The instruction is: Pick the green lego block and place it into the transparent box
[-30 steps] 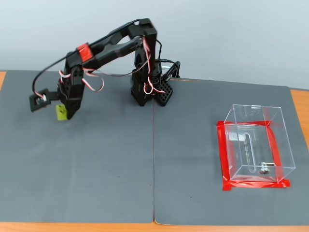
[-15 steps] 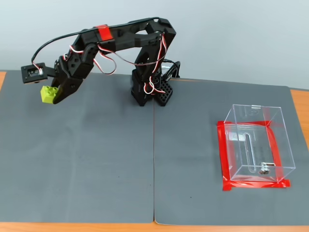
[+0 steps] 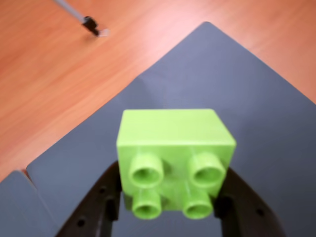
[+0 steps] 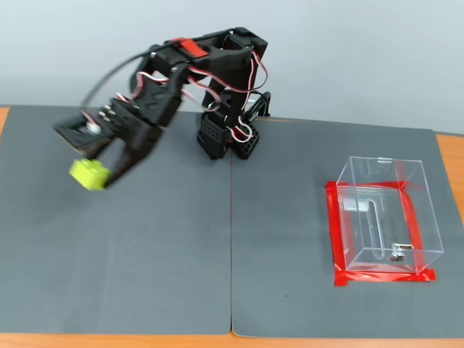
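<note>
The green lego block hangs in the air above the left side of the dark mat, held in my gripper, which is shut on it. In the wrist view the green lego block fills the middle, its four studs facing the camera, with a black finger pressed against each side. The transparent box stands upright at the right of the mat inside a frame of red tape, far from the gripper. Nothing lies in it apart from its slot and metal fitting.
The arm's black base stands at the back centre of the grey mat. Orange wood table shows beyond the mat's edges. A thin metal rod lies on the wood in the wrist view.
The arm has lifted the block off the mat at the far left, then swung forward and to the right with it still gripped. The box has not moved.
</note>
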`<act>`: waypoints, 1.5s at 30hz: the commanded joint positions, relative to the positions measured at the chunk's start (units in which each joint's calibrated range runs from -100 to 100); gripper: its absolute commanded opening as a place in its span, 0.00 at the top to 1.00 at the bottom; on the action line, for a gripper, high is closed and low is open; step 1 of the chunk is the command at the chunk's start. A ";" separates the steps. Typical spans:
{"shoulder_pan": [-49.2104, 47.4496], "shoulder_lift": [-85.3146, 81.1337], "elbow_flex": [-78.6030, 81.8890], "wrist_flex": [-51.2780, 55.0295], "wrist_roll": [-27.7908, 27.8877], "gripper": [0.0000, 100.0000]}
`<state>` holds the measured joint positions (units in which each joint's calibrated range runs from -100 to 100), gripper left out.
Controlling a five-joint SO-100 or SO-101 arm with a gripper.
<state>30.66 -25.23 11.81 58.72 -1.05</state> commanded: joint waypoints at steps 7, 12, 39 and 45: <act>-24.13 -2.53 -10.05 9.95 0.09 0.89; -35.32 -2.53 -11.04 10.64 0.09 0.89; -78.51 -1.09 -10.05 9.95 0.03 0.89; -78.88 3.57 -11.40 9.86 0.03 0.89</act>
<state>-47.97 -22.68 3.82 69.12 -0.85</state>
